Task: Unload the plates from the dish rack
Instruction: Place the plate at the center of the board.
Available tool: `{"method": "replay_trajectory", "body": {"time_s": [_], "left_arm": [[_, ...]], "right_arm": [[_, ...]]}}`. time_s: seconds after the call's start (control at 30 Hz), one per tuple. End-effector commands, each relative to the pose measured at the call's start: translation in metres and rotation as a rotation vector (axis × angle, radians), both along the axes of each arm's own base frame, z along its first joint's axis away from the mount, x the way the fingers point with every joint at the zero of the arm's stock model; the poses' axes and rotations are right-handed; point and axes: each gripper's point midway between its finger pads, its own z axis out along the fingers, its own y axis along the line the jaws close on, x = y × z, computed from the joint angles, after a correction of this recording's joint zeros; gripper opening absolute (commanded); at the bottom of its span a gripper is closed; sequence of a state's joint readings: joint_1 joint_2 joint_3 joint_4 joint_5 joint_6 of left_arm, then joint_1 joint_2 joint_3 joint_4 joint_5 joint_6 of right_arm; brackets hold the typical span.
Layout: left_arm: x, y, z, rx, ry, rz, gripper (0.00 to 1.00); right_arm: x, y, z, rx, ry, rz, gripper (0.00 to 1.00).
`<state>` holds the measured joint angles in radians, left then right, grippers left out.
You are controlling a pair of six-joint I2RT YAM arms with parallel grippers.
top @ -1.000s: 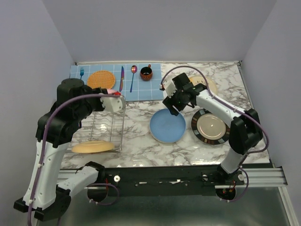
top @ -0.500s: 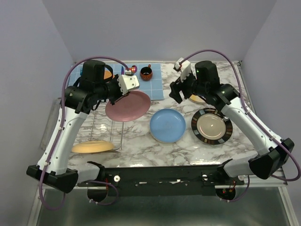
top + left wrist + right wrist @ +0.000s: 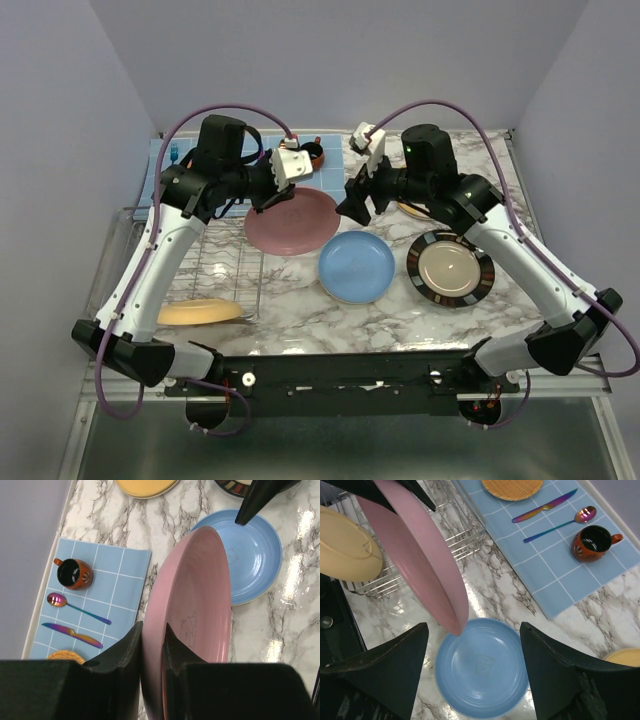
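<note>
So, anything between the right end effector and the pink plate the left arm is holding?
Nothing visible. The left end effector grips the pink plate by its rim; the open right end effector faces the plate's free edge with only air between. The blue plate lies below, out of the path.

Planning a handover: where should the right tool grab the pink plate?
Probably the free rim facing the right tool, opposite the left tool's pinch. The pink plate hangs tilted, edge toward that tool, so come from its right, jaws straddling the rim.
</note>
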<state>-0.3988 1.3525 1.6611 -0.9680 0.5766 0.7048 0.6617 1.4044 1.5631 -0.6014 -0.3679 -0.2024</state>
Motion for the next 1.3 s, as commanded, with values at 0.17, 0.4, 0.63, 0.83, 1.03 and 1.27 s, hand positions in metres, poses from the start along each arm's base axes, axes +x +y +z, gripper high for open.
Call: {"method": "replay_trajectory", "body": {"time_s": [0.17,0.4,0.63,0.83,1.03,1.27], "left_arm": [[-0.001,-0.011,0.024,-0.055,-0.05,-0.04,0.0],[-0.004,-0.013,0.025,-0.061,-0.053,-0.051,0.0],[-0.007,-0.012,0.023,-0.058,-0.049,-0.053,0.0],[-0.006,-0.002,0.02,-0.018,-0.09,-0.022,0.0],[-0.01,0.007,0.037,-0.018,-0.163,0.004,0.38],[-0.014,0.012,0.057,-0.025,-0.226,0.018,0.67]], "right_arm": [[-0.011,0.034,-0.019,-0.038,0.055,0.102,0.78],[-0.005,0.052,-0.032,-0.09,0.059,0.12,0.49],[-0.004,0.053,-0.041,-0.121,0.062,0.113,0.01],[-0.004,0.045,-0.044,-0.134,0.048,0.089,0.01],[0.0,0.039,-0.055,-0.167,0.058,0.053,0.01],[0.013,0.035,-0.074,-0.239,0.058,0.011,0.0]]}}
